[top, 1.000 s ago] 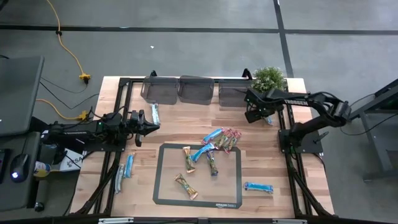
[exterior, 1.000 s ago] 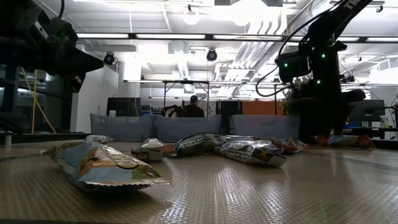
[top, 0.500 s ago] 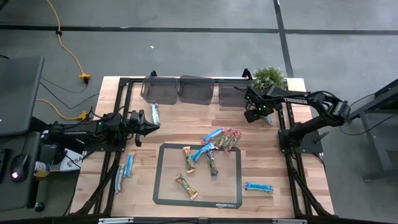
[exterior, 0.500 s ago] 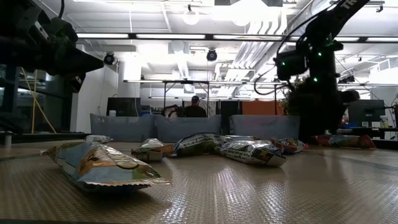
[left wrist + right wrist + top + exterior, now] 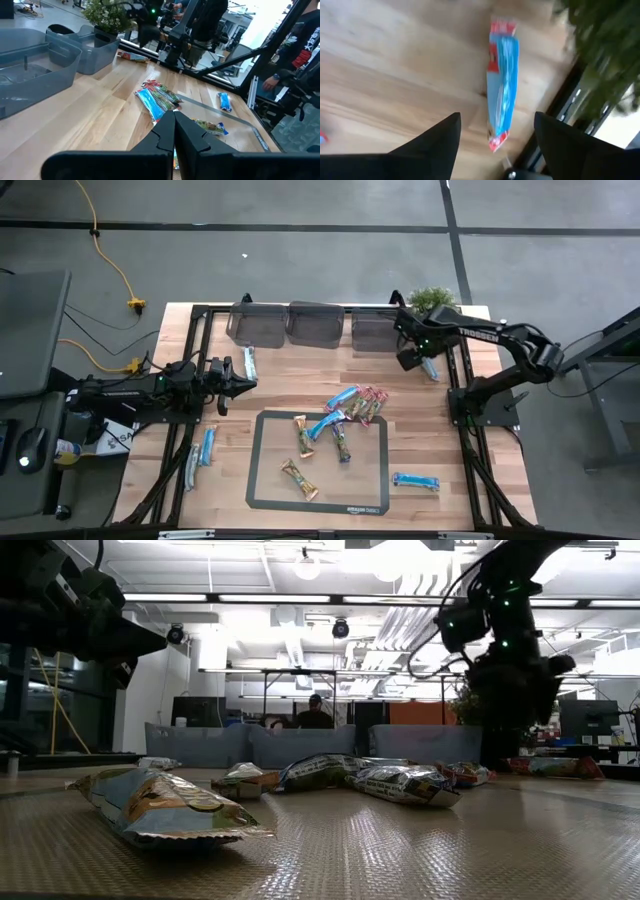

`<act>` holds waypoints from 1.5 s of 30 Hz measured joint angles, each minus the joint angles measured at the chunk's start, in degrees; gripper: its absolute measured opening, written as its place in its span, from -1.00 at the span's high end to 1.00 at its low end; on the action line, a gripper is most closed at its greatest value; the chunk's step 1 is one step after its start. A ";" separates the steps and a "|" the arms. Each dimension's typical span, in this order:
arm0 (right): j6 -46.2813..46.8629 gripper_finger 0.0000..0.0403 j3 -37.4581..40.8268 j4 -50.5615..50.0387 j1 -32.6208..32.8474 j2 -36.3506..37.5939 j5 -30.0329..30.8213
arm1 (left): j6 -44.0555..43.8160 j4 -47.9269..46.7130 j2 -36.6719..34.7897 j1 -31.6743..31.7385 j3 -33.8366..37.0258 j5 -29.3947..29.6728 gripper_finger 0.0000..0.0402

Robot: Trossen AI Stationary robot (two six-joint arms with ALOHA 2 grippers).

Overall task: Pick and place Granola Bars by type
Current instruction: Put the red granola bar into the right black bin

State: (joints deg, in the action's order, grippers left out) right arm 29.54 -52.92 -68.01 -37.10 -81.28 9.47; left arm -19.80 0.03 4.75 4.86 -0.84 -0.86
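Note:
Granola bars lie flat around a dark mat (image 5: 262, 480): tan ones (image 5: 300, 436), bright blue ones (image 5: 326, 424) and red-pink ones (image 5: 371, 404) in a cluster, another blue bar (image 5: 415, 480) to the mat's right, and pale blue-white ones (image 5: 207, 445) on the left. A blue and red bar (image 5: 501, 85) lies alone on the wood at the far right, beside the plant. My right gripper (image 5: 495, 147) hangs open above it, pointing down, touching nothing. My left gripper (image 5: 247, 383) waits shut at the table's left, pointing level.
Three clear grey bins (image 5: 315, 323) stand along the far edge. A potted plant (image 5: 432, 302) sits at the far right corner, close to my right arm. Black frame rails (image 5: 462, 395) run down both sides. People stand beyond the table.
My right gripper has risen straight up from just above the lone blue and red bar and shifted slightly toward the far edge. The bar stays flat on the wood where it was.

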 joint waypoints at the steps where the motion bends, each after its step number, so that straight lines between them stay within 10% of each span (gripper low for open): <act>1: 0.43 -0.18 0.69 -0.04 0.02 0.00 0.02 | 0.01 -0.01 0.00 -0.01 0.00 0.00 1.00; 45: 2.43 0.08 13.02 15.13 -5.26 -7.96 -8.94 | 0.01 0.00 0.00 0.00 0.00 0.02 1.00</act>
State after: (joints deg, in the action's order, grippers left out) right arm 31.97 -39.90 -52.88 -42.36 -89.23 0.54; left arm -19.79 0.03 4.75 4.86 -0.84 -0.84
